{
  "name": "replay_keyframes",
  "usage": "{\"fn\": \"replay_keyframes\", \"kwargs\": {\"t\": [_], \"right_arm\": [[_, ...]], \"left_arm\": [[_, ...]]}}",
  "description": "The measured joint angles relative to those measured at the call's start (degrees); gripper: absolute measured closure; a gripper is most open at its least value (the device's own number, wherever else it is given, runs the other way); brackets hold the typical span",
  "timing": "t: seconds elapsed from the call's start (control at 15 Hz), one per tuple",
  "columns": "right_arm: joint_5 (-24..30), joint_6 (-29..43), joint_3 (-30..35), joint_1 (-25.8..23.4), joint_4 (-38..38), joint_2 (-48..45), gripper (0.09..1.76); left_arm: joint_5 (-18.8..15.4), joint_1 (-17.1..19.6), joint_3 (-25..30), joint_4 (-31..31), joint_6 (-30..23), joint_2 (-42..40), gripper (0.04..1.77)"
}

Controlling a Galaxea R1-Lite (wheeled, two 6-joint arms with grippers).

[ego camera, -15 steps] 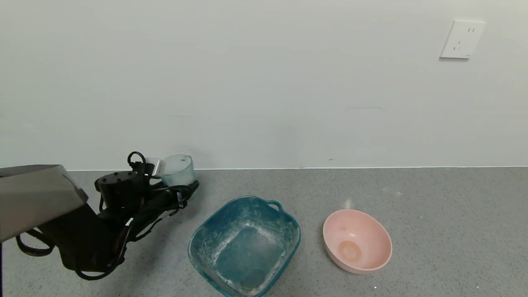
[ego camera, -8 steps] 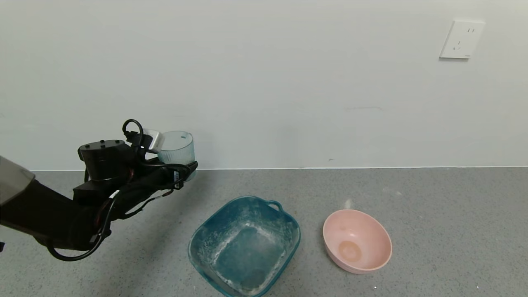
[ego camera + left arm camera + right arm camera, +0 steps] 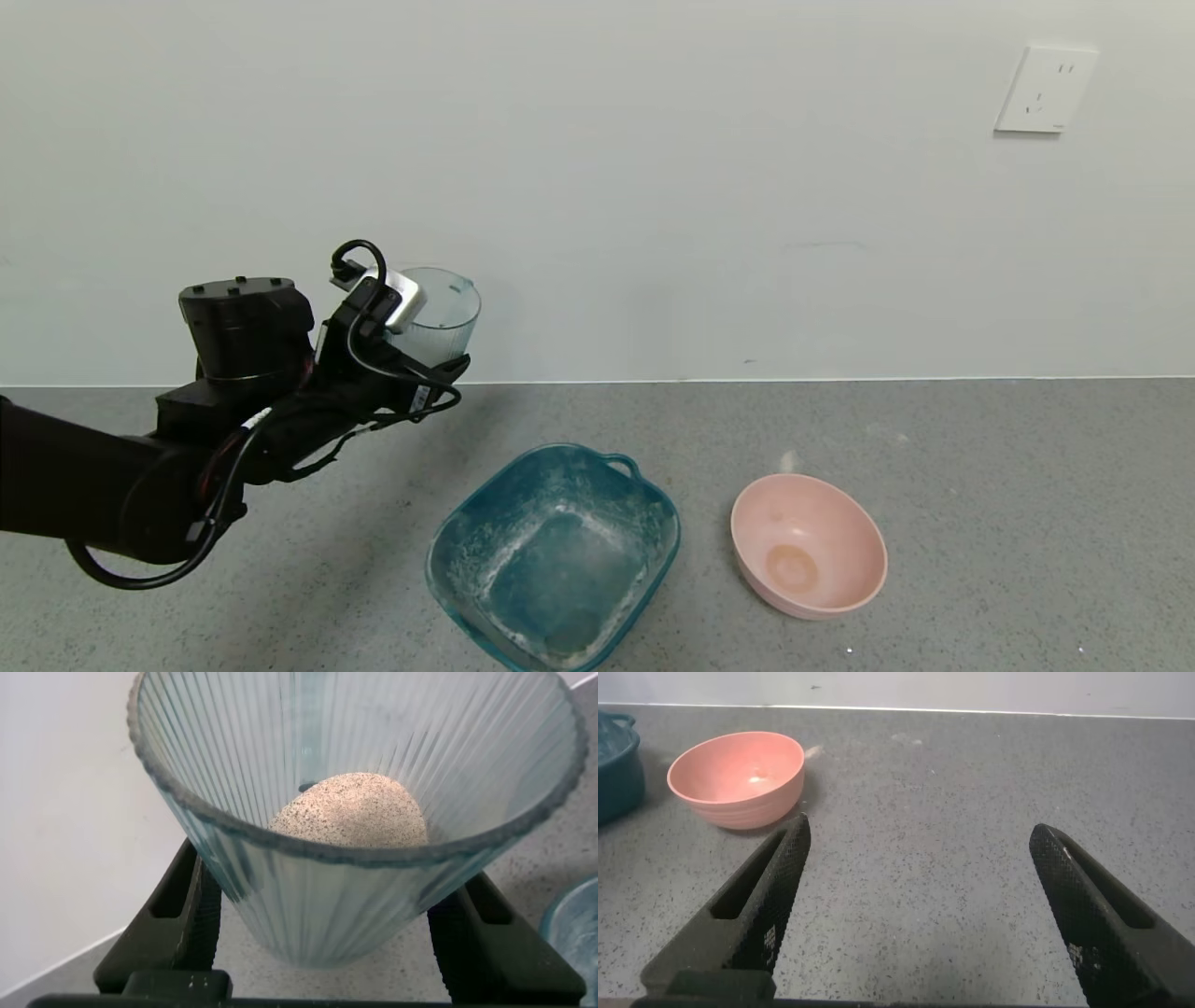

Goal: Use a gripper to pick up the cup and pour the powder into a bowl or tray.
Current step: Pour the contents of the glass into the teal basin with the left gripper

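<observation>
My left gripper (image 3: pixel 439 359) is shut on the ribbed pale blue cup (image 3: pixel 441 322) and holds it upright, high above the counter, left of and behind the teal tray (image 3: pixel 467 541). In the left wrist view the cup (image 3: pixel 308 905) sits between both black fingers (image 3: pixel 177 905), with a round heap of beige powder (image 3: pixel 360 812) inside. The tray has white dusty smears and its bottom is bare. My right gripper (image 3: pixel 920 882) is open and empty above bare counter; it is out of the head view.
A round pink bowl (image 3: pixel 808 546) stands right of the tray, also in the right wrist view (image 3: pixel 738 775). A corner of the tray (image 3: pixel 617 761) shows there too. A white wall runs along the counter's back, with a socket (image 3: pixel 1046 89).
My left gripper has lifted the cup higher and carried it a little to the right, toward the tray. The tray and bowl have not moved.
</observation>
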Motion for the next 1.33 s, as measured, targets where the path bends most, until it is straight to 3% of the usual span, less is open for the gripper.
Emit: {"fn": "replay_keyframes", "kwargs": {"t": [0.13,0.4,0.8,1.33], "right_arm": [[0.0,-0.02,0.0,0.0,0.0,0.0,0.14],[-0.01,-0.02,0.0,0.0,0.0,0.0,0.14],[0.0,0.0,0.0,0.0,0.0,0.0,0.14],[-0.01,0.0,0.0,0.0,0.0,0.0,0.14]], "left_arm": [[1.08,-1.49,0.5,1.28,3.5,-0.66,0.53],[3.86,-5.62,0.2,10.37,7.78,-3.24,0.54],[8.61,-11.3,1.02,11.06,20.5,-4.79,0.54],[14.23,-15.3,3.02,11.01,36.11,-4.16,0.54]]}}
